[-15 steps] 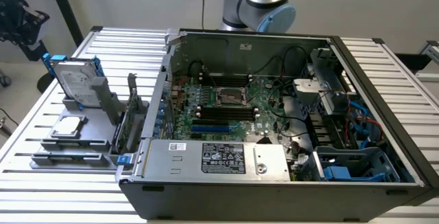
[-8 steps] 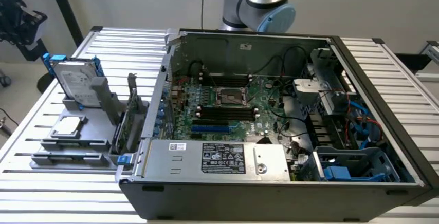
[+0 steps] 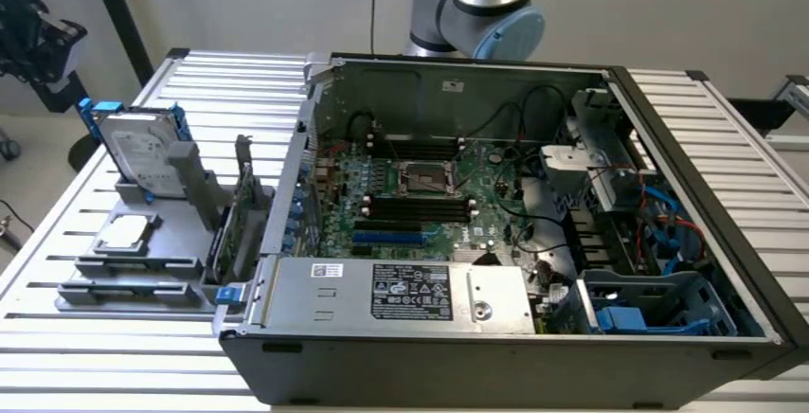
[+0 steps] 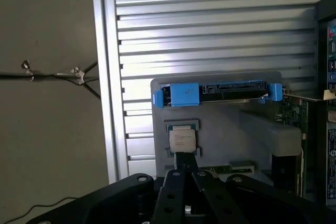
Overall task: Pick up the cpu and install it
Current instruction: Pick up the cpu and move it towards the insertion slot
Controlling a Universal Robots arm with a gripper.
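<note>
Wrist view: gripper (image 4: 185,157) fingers noted pressed together, nothing pinched, tips near the cpu (image 4: 182,140). Cpu is seated flat in a recess of the grey holder (image 4: 220,124), below the blue-framed hard drive (image 4: 215,93).

Exterior view: holder is placed on the slatted table (image 3: 63,205), at the open computer case's (image 3: 506,356) left. A socket (image 3: 427,179) is seen mid-motherboard.

**Slatted table (image 3: 114,337), pale wall (image 3: 253,6), grey floor (image 4: 47,145)**

Ribbed aluminium slats across most of the exterior view, bright under even light. Behind, plain off-white. At the exterior view's left, a black stand (image 3: 120,25) rising past the table's far corner, dark gear (image 3: 32,39) beside it. In the wrist view, dull grey-brown ground beside the table rim, crossed by thin metal rods (image 4: 52,75) and a thin cable (image 4: 37,208).
</note>
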